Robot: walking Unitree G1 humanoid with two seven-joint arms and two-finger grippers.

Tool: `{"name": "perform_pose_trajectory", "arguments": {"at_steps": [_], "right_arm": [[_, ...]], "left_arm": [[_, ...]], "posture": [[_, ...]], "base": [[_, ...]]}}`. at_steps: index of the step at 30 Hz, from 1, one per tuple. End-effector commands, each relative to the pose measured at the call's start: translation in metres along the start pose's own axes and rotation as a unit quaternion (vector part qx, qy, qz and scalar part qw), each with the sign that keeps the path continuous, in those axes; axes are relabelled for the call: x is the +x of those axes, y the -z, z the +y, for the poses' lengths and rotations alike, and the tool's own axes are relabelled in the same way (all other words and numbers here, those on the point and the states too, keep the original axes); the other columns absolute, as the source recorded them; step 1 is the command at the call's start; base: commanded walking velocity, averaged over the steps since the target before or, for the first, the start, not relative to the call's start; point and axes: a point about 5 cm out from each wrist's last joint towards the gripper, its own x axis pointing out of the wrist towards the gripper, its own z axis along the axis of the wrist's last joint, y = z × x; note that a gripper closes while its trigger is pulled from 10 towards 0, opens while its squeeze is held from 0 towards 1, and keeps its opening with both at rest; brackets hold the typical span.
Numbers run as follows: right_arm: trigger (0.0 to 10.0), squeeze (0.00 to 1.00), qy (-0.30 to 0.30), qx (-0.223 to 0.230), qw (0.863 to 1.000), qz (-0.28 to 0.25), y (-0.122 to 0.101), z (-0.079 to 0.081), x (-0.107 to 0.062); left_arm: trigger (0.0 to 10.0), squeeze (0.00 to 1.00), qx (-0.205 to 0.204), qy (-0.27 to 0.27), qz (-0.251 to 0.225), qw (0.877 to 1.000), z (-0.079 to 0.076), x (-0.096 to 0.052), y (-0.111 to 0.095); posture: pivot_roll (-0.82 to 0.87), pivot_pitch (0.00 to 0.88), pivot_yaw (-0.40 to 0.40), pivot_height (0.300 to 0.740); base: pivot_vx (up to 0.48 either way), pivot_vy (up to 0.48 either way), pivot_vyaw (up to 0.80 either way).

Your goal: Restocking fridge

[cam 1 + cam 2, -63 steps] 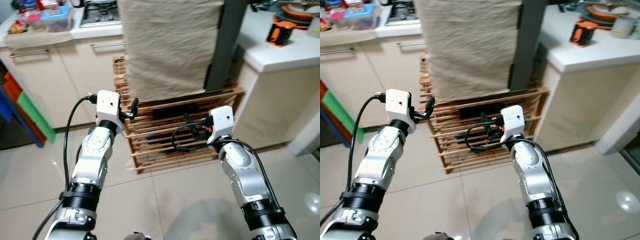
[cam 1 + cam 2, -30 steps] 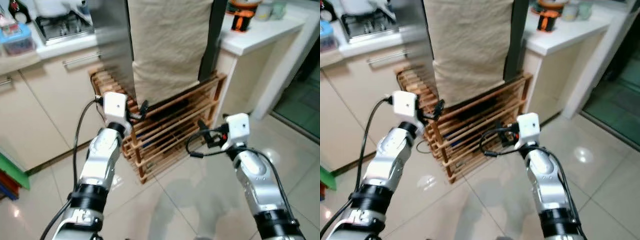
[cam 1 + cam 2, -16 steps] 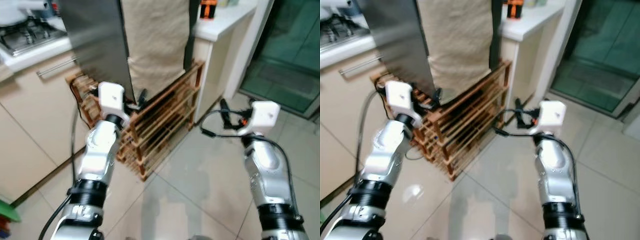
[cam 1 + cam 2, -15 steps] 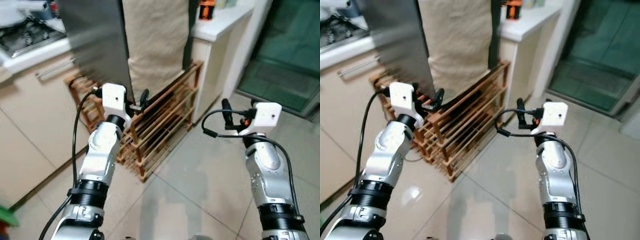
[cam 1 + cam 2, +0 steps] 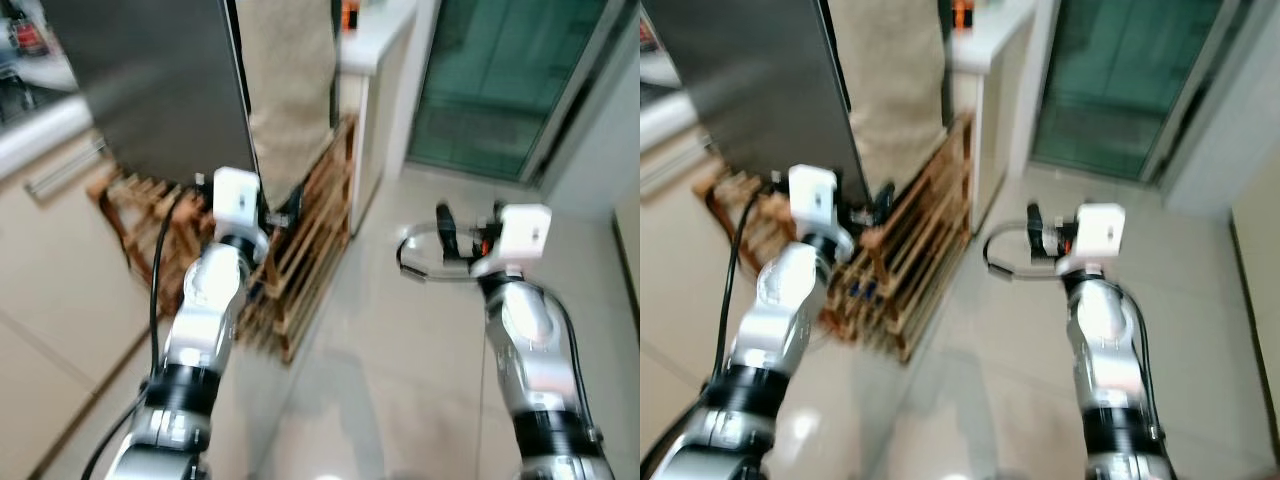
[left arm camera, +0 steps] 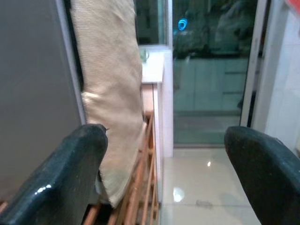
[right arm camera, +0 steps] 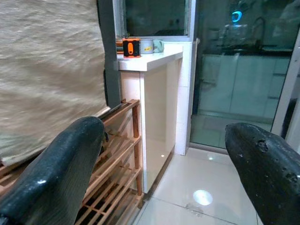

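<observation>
Both arms are raised in front of me over the tiled floor, each holding nothing. My left gripper (image 5: 291, 204) is open in front of a wooden slatted rack (image 5: 305, 262). My right gripper (image 5: 446, 226) is open over bare floor, to the right of the rack. In the wrist views the left fingers (image 6: 70, 173) and the right fingers (image 7: 51, 173) stand wide apart with nothing between them. A tall dark grey metal panel (image 5: 150, 90), perhaps the fridge's side, rises at the upper left. The head views are blurred.
A beige cloth (image 5: 290, 80) hangs over the rack beside the grey panel. A white counter (image 7: 150, 58) bearing an orange object (image 7: 130, 47) and cups stands behind the rack. Green-tinted glass doors (image 5: 500, 80) lie ahead to the right. Glossy tiles (image 5: 400, 380) stretch in front.
The whole view has swung to the right: the stove and cabinets slid off to the left and the glass doors came in. Both arms keep their raised pose, grippers still open.
</observation>
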Motion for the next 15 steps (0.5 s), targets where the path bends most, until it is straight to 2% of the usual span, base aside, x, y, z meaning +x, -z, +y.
{"name": "perform_pose_trajectory", "arguments": {"at_steps": [1,4,5,8,12,15], "right_arm": [[10.0,0.00,-0.017,0.003,1.000,-0.006,-0.003,0.010,0.004],[10.0,0.00,-0.012,-0.001,1.000,-0.016,-0.008,0.010,0.004],[10.0,0.00,-0.002,-0.004,0.999,-0.042,-0.021,0.009,0.004],[10.0,0.00,0.018,-0.001,0.998,-0.060,-0.031,0.004,-0.001],[10.0,0.00,0.033,-0.011,0.999,-0.037,-0.022,-0.005,-0.030],[10.0,0.00,0.042,-0.006,0.999,-0.015,-0.011,-0.006,-0.033]], "left_arm": [[10.0,0.00,0.000,-0.012,-0.011,1.000,0.008,-0.002,-0.004],[10.0,0.00,0.008,-0.026,-0.013,1.000,0.012,-0.002,-0.006],[10.0,0.00,0.004,-0.034,-0.021,0.999,0.015,-0.002,-0.010],[10.0,0.00,-0.003,-0.036,-0.034,0.999,0.016,-0.003,-0.018],[10.0,0.00,-0.014,-0.030,-0.033,0.999,0.015,-0.013,-0.026],[10.0,0.00,-0.013,-0.021,-0.023,0.999,0.010,-0.013,-0.023]], "posture": [[-0.17,0.000,0.051,0.740],[-0.17,0.000,0.051,0.740],[-0.17,0.000,0.051,0.740],[-0.16,0.000,0.046,0.740],[-0.16,0.000,0.046,0.740],[-0.16,0.000,0.053,0.740]], "base": [[0.000,0.000,0.00],[0.480,0.000,0.00],[0.480,0.000,0.00],[0.480,0.000,0.00],[0.480,0.000,0.00],[0.480,0.000,0.00]]}}
